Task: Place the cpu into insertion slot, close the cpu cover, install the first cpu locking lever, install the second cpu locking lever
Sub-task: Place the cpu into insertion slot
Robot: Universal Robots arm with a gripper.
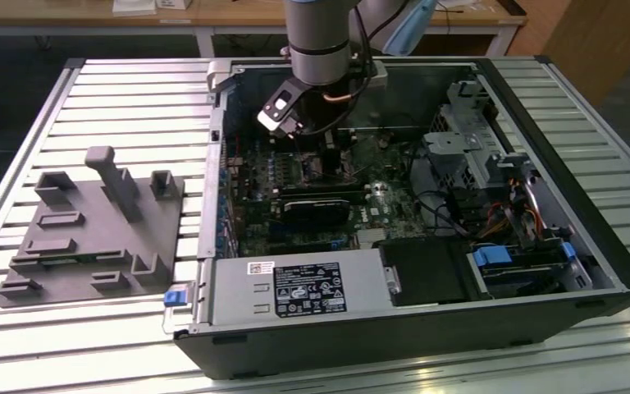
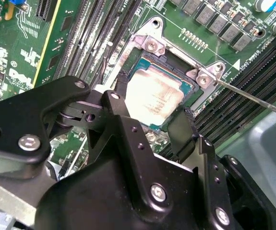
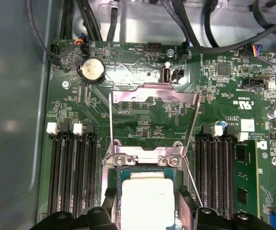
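Observation:
The cpu [image 2: 152, 98], a pale silver square chip, lies level in the insertion slot [image 2: 150, 45] on the green motherboard. My gripper [image 2: 152, 103] reaches down into the open computer case [image 1: 577, 246]. Its black fingers [image 2: 121, 84] stand open at two opposite edges of the chip. In the first wrist view the cpu [image 3: 146, 201] sits between the fingers [image 3: 110, 201]. The cpu cover [image 3: 154, 96], a thin silver frame, is swung open and stands tilted up at the socket's hinge [image 3: 145, 160]. Two thin wire levers [image 3: 110, 124] [image 3: 191, 177] stand unlatched beside the socket.
Long black memory slots [image 3: 73, 172] [image 3: 214, 167] flank the socket on both sides. A black card [image 1: 321, 205] and the power supply [image 1: 293, 287] lie nearer the case front. Cables [image 3: 200, 28] run along the board's far edge. A grey fixture tray [image 1: 85, 238] sits at the exterior view's left.

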